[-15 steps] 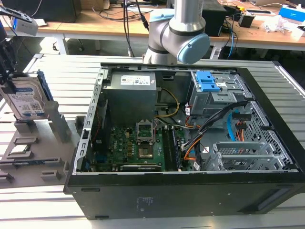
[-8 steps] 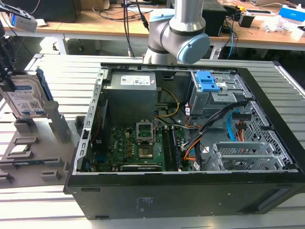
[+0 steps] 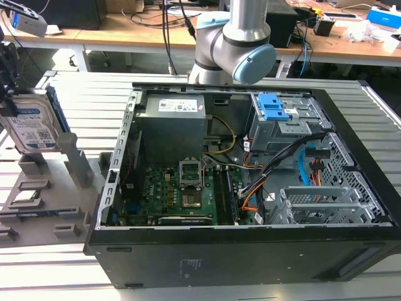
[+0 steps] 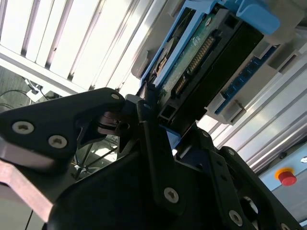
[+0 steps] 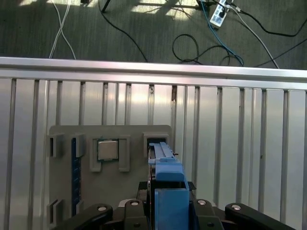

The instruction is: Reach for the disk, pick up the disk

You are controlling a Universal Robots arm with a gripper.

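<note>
The disk (image 3: 34, 128) stands upright at the exterior view's left, just above the grey holder rack (image 3: 44, 188); its white-and-blue label faces the camera and a blue frame runs along its edge. My gripper (image 3: 9, 94) is shut on the disk from above, with a dark finger on each side. In the second wrist view the disk (image 4: 201, 52) shows its green circuit board and blue frame, clamped in the gripper (image 4: 170, 122). In the first wrist view the disk's blue edge (image 5: 168, 184) sits in the gripper (image 5: 165, 211), over the rack (image 5: 62, 136).
An open computer case (image 3: 351, 251) takes up the middle and right of the slatted metal table (image 3: 75, 88). The arm's elbow (image 3: 235, 44) rises behind it. A small grey chip (image 5: 108, 149) rests in the rack. Cables (image 5: 192, 43) lie on the floor beyond the table edge.
</note>
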